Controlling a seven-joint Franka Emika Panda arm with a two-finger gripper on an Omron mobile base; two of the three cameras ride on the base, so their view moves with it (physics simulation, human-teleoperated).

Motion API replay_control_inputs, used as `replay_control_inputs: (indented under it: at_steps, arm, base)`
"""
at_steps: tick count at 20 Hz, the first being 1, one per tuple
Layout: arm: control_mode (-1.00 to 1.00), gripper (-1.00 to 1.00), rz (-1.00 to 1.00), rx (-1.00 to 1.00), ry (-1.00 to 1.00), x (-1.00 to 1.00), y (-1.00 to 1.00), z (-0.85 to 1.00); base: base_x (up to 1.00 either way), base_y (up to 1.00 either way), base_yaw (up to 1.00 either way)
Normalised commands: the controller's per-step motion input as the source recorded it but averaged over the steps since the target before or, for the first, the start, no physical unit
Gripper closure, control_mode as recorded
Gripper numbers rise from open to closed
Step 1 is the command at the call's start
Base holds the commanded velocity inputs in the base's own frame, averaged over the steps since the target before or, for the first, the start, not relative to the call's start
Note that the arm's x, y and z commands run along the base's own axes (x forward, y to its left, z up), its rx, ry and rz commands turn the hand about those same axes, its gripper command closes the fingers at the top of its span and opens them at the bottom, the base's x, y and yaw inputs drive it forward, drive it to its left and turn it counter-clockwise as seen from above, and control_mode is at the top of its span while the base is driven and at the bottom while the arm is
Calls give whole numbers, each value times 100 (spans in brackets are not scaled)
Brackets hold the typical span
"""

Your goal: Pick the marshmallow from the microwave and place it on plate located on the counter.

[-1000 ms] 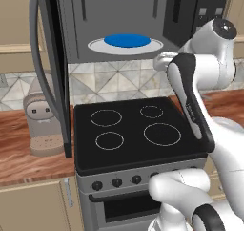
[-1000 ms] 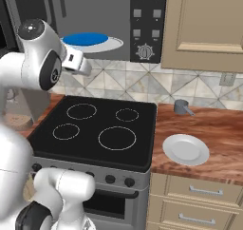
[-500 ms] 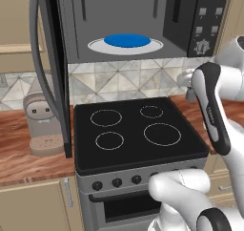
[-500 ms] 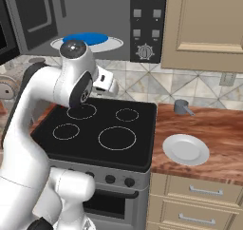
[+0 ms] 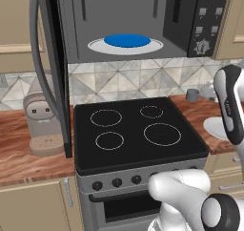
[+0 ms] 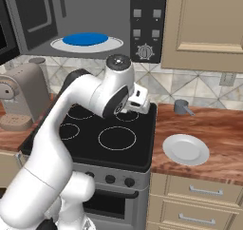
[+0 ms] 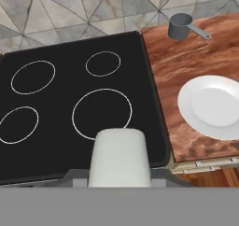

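Note:
A white, soft-looking marshmallow [image 7: 120, 155] sits between my gripper's [image 7: 120, 177] jaws at the bottom of the hand view, and the gripper is shut on it. In the right base view the gripper [image 6: 142, 102] hangs over the right rear part of the black stovetop [image 6: 95, 129], left of the counter. The pale round plate [image 6: 186, 149] [image 7: 212, 106] lies bare on the wood-grain counter [image 6: 218, 124], to the right of the gripper. The microwave [image 5: 143, 15] stands open above the stove, its door [image 5: 47, 68] swung out to the left.
Inside the microwave a blue disc [image 5: 127, 40] rests on the white turntable [image 5: 97, 46]. A small grey measuring cup [image 6: 182, 107] [image 7: 179, 26] stands on the counter behind the plate. On the left counter is a coffee machine [image 5: 42, 125].
The arm has swung down and to the right, from in front of the microwave opening to above the stovetop's right side. The white block stays in the shut gripper.

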Motion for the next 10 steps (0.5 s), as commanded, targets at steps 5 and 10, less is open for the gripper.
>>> replay_control_inputs:
  at_steps: [5,10]
  arm:
    - [-100,100,0,0,9,0,-80,-48]
    - [-100,100,0,0,7,4,-68,-49]
  base:
    - [0,0,0]
    - [0,0,0]
